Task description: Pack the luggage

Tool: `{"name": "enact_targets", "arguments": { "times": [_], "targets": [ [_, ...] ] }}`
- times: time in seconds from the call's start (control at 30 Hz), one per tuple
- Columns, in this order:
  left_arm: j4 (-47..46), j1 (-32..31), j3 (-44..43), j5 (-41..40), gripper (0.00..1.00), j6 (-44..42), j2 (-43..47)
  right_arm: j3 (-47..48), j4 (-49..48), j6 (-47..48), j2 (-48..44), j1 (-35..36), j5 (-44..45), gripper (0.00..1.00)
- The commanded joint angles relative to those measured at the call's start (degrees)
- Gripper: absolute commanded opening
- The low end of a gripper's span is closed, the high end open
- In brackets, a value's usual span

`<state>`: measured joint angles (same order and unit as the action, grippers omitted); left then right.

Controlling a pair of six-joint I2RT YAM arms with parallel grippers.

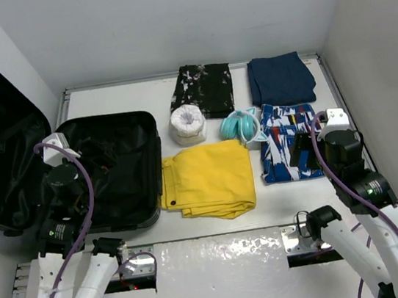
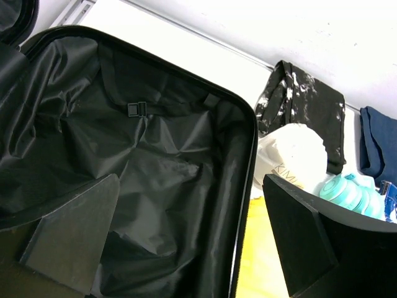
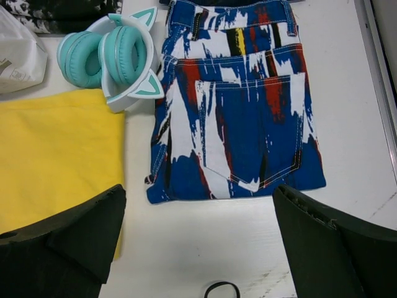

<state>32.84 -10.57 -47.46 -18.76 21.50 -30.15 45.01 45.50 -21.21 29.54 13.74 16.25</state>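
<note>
The black luggage (image 1: 156, 171) lies open at the left, its lid leaning on the left wall; its black fabric lining (image 2: 155, 161) holds nothing that I can see. My left gripper (image 1: 81, 156) hangs open and empty over the luggage's base near its right rim (image 2: 248, 161), and it also shows in the left wrist view (image 2: 189, 242). My right gripper (image 1: 299, 146) is open and empty above the near edge of the blue, white and red patterned shorts (image 3: 236, 105). In the right wrist view (image 3: 198, 242) its jaws stand wide over bare table.
A folded yellow cloth (image 1: 207, 181) lies beside the luggage. Behind it are a white bag (image 1: 187, 125), teal cat-ear headphones (image 3: 108, 59), a black floral garment (image 1: 202, 89) and a folded navy garment (image 1: 280, 80). A small loop of my black cable shows at the front edge.
</note>
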Motion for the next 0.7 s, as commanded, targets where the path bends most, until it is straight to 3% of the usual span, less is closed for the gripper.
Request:
{"name": "enact_targets", "arguments": {
  "times": [0.0, 0.27, 0.43, 0.67],
  "targets": [
    [-2.08, -0.59, 0.18, 0.57, 1.00, 0.04, -0.35, -0.45, -2.60, -0.23, -0.27, 0.24, -0.08, 0.99],
    [-2.34, -0.68, 0.35, 1.45, 1.00, -0.05, -0.43, -7.04, -11.73, -3.65, -0.89, 0.24, -13.07, 0.99],
    [-2.60, -0.77, 0.35, 1.98, 1.00, -0.23, -0.35, -14.41, -20.87, -9.45, 10.41, 0.24, -26.61, 0.99],
    [-2.87, -1.21, 0.53, 2.68, 1.00, -0.40, -0.52, -22.77, -35.80, -15.17, 21.33, 5.58, -29.26, 0.95]
  ]
}}
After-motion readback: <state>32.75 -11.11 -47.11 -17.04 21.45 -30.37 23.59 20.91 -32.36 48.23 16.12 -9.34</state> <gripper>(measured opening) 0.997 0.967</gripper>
